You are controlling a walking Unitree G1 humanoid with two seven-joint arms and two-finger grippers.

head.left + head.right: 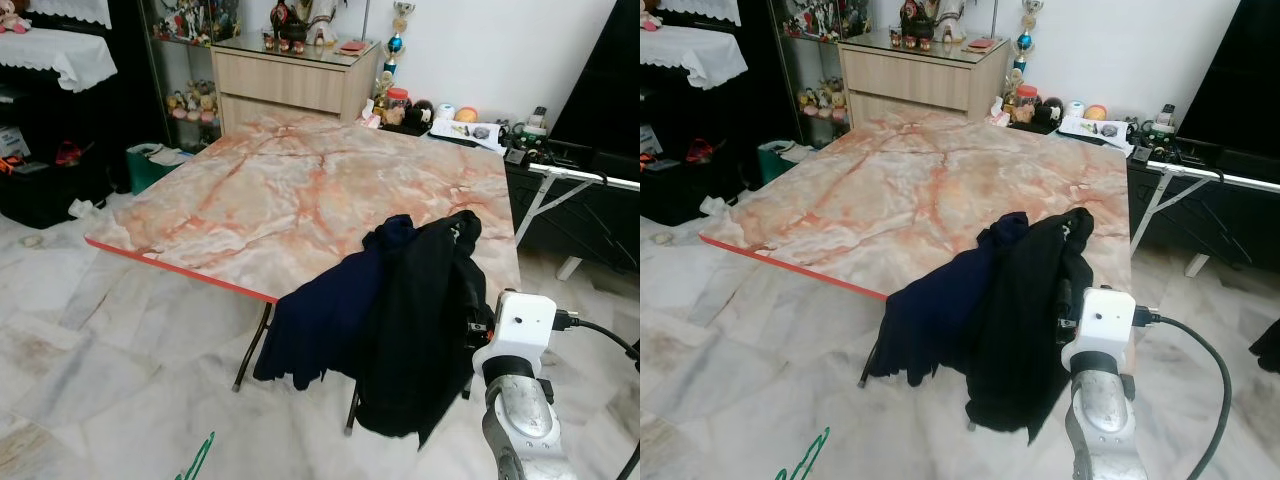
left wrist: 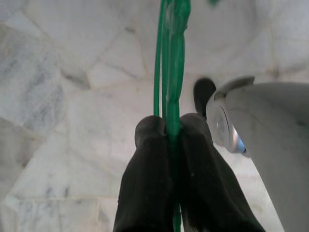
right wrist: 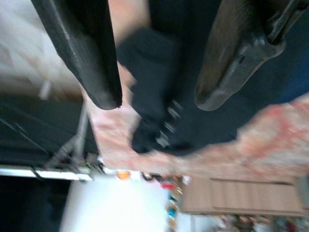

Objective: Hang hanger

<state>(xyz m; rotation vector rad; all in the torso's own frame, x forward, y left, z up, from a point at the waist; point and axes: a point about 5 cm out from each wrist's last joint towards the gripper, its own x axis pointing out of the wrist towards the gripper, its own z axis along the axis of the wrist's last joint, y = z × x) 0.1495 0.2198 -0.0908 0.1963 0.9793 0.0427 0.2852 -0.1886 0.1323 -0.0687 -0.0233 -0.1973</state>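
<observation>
A thin green hanger [image 2: 171,53] is pinched between the two black fingers [image 2: 152,179] of my left gripper [image 2: 172,126], which is shut on it above the marble floor; its green tip [image 1: 200,462] shows at the bottom of the left eye view. Dark clothes, a black garment [image 1: 420,320] and a navy one [image 1: 325,315], lie draped over the near corner of the marble-patterned table [image 1: 290,190]. My right gripper [image 3: 157,104] is open just in front of the dark clothes, its white wrist [image 1: 520,335] beside the black garment.
A wooden cabinet [image 1: 285,80] and cluttered shelves stand behind the table. A dark stand with a white frame [image 1: 560,190] is at the right. A black cable [image 1: 605,335] runs from my right wrist. Marble floor [image 1: 110,340] is open at the left.
</observation>
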